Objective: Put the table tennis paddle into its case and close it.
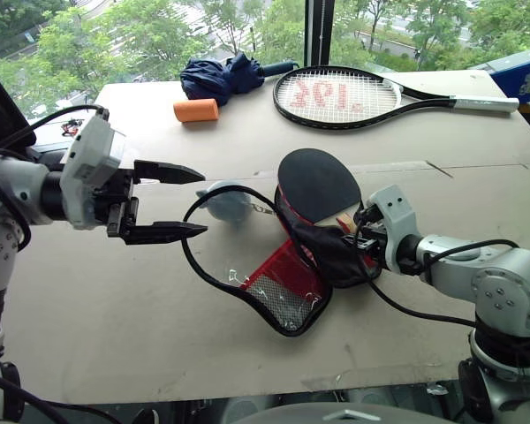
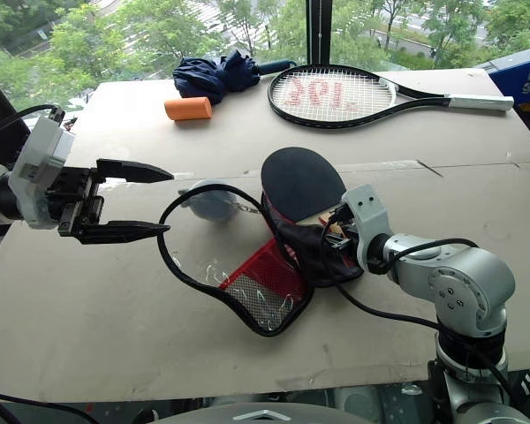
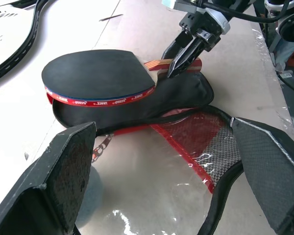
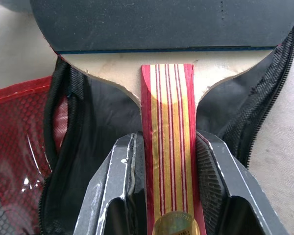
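Behind the bench (image 1: 88,336) a window gives onto green trees, and along the far side we can see a tennis racket (image 1: 353,95), a folded blue umbrella (image 1: 223,76) and an orange cylinder (image 1: 196,110), all well apart from the work and of no use to us here.

Our right gripper (image 4: 167,161) has its fingers (image 4: 213,169) clenched on the striped wooden handle of the table tennis paddle (image 1: 318,184), one finger on each side of the handle. Gripping it there leaves the round black blade free to lead into the case (image 1: 287,278). The paddle lies over the black half of the case, its blade partly above the fabric and jutting past the edge toward the far side, so we judge it not yet seated.

The case lies open on the bench, with its black half under the paddle and its red mesh and clear lining spread flat toward us.

Our left gripper (image 1: 163,201) hovers beside the case with its fingers spread wide and grasping nothing, pointing across toward the case. We judge it is placed there to steady or lift the loose flap while the right slides the blade in, since the soft case would likely shift otherwise.
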